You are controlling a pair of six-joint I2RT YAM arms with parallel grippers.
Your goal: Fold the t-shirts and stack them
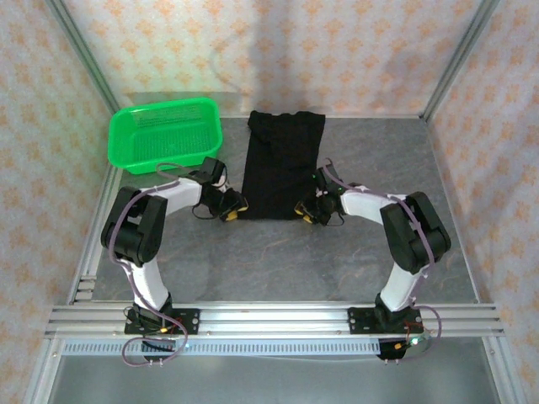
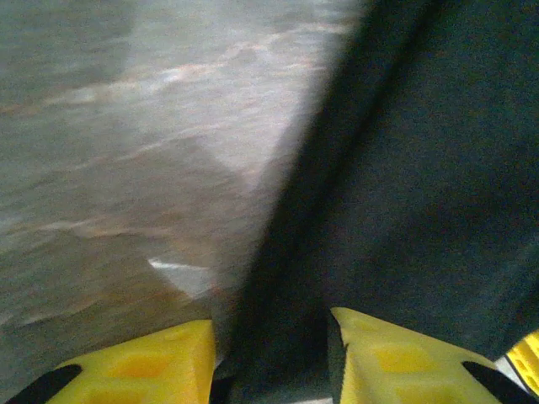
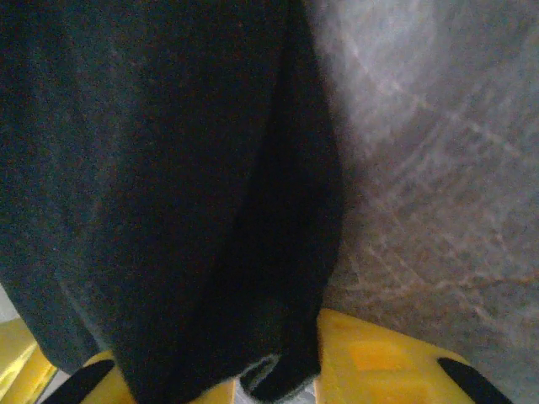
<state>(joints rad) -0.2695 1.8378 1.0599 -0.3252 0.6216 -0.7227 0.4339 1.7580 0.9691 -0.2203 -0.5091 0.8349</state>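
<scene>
The black t-shirt (image 1: pixel 282 164), folded into a long strip, is laid flat between the two grippers, its near corners taken between their fingers. By the right gripper (image 1: pixel 305 212), forearm stretched low, bunched cloth is straddled; the left gripper (image 1: pixel 232 210) is set astride the hem, its grip undecidable. A green mesh basket (image 1: pixel 168 105) is seen beyond it.

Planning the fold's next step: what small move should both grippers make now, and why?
Probably close both grippers firmly before lifting. The left gripper and right gripper each straddle a near corner of the black t-shirt, cloth between their fingers, but a firm pinch isn't evident.
</scene>
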